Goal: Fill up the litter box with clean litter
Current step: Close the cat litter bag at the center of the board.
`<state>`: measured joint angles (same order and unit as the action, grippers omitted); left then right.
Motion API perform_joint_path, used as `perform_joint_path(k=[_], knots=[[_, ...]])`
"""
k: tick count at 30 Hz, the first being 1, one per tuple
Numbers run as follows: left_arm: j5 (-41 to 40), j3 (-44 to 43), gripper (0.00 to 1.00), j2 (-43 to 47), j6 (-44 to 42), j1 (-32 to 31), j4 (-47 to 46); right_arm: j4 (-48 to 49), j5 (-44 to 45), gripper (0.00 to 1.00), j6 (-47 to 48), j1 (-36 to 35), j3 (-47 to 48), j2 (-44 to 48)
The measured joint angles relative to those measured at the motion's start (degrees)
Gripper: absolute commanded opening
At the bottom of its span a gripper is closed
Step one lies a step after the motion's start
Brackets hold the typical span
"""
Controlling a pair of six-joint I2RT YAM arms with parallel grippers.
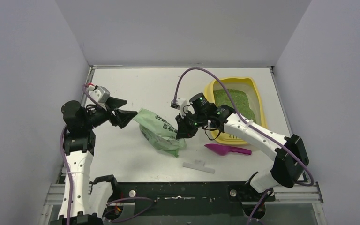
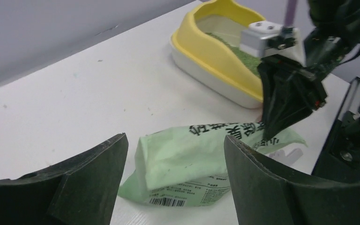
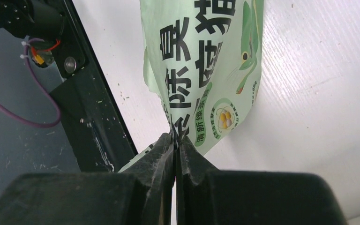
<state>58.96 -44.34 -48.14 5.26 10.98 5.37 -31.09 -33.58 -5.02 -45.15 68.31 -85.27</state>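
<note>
Bright-green granules of clean litter [image 1: 234, 100], fine and loose like coarse sand, cover much of the floor of the shallow yellow plastic litter box [image 1: 255, 89]. The box sits at the far right of the white table [image 1: 122, 154]. Grains like these would likely flow and scatter at a touch, so no finger can grip them; they have to travel in a container.

That container is the light-green printed plastic bag [image 1: 157, 127], slumped on its side at the table's middle, left of the box. Its thin film looks soft, limp and probably slippery, and whatever is inside would shift when it is lifted. A flat edge or corner seems the surest hold, with a second grip at the other end to steer the tilt.

The right gripper [image 3: 174, 140] is pinched tight on a thin edge of the bag, with film caught between its closed fingers. The left gripper [image 1: 125, 108] is spread wide and holds nothing, poised just beside the bag's opposite end. Whether the bag's mouth is open cannot be told.

A magenta plastic scoop [image 1: 227, 150] lies near the box.
</note>
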Motion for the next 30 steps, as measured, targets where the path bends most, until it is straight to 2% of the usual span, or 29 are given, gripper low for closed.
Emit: perform_joint_path(k=[2, 6, 7, 10, 16, 21, 27, 30], knots=[[-0.31, -2.14, 0.81, 1.05, -2.19, -3.67, 0.98, -2.03, 0.09, 0.00, 1.42, 0.00, 0.35, 0.57], [-3.10, -7.72, 0.83, -1.25, -11.54, -15.80, 8.13, -3.30, 0.31, 0.00, 3.23, 0.00, 0.76, 0.66], [-3.58, -9.94, 0.83, -3.13, -15.47, -19.23, 11.69, -3.28, 0.31, 0.00, 3.69, 0.00, 0.76, 0.66], [-4.50, -15.34, 0.82, -9.31, -25.42, -24.37, 19.85, -2.93, 0.28, 0.00, 4.70, 0.00, 0.68, 0.79], [-6.10, -18.10, 0.82, -19.82, -40.46, -26.88, 31.80, -0.15, 0.00, 0.00, 6.19, 0.02, -3.02, 4.22], [-6.58, -18.64, 0.83, -23.06, -45.57, -30.01, 33.40, 3.08, -0.50, 0.00, 7.26, 0.07, -7.21, 7.80], [-6.80, -23.47, 0.83, -29.14, -50.40, -33.09, 35.87, 5.95, -0.57, 0.00, 8.81, 0.07, -9.88, 9.73], [-7.56, -26.03, 0.80, -33.09, -53.07, -34.51, 38.62, 7.78, -0.59, 0.00, 9.25, 0.07, -11.21, 10.58]])
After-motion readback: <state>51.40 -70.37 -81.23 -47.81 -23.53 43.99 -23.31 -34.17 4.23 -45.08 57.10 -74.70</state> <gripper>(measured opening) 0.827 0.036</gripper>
